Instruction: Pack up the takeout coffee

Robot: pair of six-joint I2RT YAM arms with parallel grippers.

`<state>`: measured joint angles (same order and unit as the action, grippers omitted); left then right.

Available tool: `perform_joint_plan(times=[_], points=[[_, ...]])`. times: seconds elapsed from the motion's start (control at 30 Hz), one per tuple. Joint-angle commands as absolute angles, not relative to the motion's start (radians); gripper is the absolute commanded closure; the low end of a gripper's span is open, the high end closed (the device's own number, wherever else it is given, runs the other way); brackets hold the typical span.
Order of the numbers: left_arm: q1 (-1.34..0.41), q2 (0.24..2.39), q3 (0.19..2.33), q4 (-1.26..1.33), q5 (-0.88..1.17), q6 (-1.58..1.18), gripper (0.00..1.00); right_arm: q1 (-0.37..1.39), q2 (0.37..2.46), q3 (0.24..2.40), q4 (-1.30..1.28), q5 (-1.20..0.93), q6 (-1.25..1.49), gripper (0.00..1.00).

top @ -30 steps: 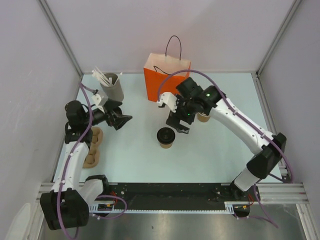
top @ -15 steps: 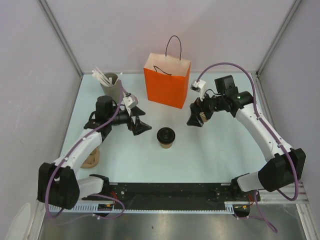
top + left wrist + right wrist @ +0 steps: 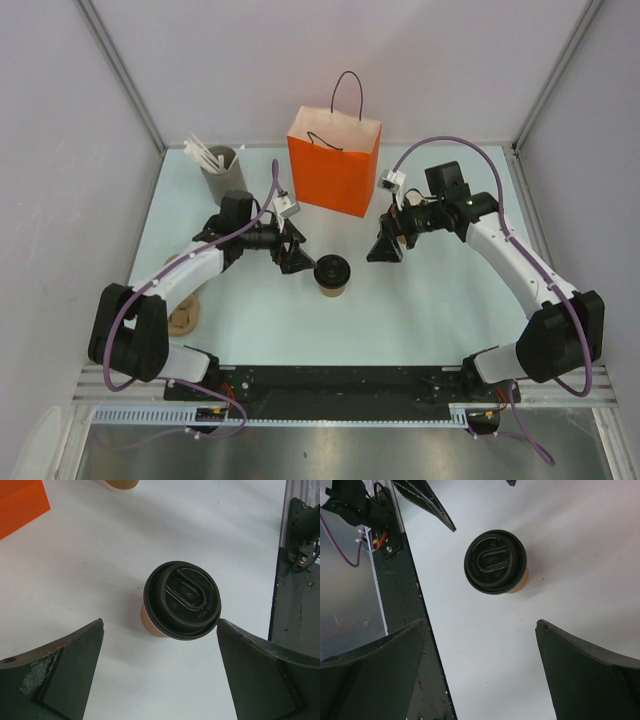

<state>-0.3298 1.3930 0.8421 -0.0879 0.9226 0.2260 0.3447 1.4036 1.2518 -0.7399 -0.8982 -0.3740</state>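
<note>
Left hand (image 3: 296,252) is spread open and empty, angled toward the coffee cup (image 3: 332,274) from the left and stopping just short of it. Right hand (image 3: 382,250) is likewise open and empty, a little further off on the cup's other side. The cup stands upright on the counter (image 3: 440,300) between them, slightly nearer the front edge than either hand, with its black lid (image 3: 182,600) seated on top. Behind the right hand sits another tan cup (image 3: 406,233), partly hidden. Further back an orange paper bag (image 3: 333,175) stands upright with its mouth open. At the far left is a grey holder (image 3: 224,176) of white sticks (image 3: 203,155).
</note>
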Motion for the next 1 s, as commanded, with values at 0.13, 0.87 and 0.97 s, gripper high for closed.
perform_joint_plan(times=[0.13, 0.87, 0.97], points=[[-0.337, 1.373, 0.861, -0.068, 0.939, 0.224, 0.01, 0.423, 1.474, 1.229, -0.554, -0.841, -0.209, 0.05], [-0.354, 1.387, 0.833, -0.032, 0.888, 0.229, 0.01, 0.526, 1.721, 1.227, -0.413, -0.827, -0.009, 0.12], [-0.360, 1.391, 0.834, -0.034, 0.887, 0.235, 0.01, 0.520, 1.744, 1.229, -0.405, -0.831, -0.005, 0.12]])
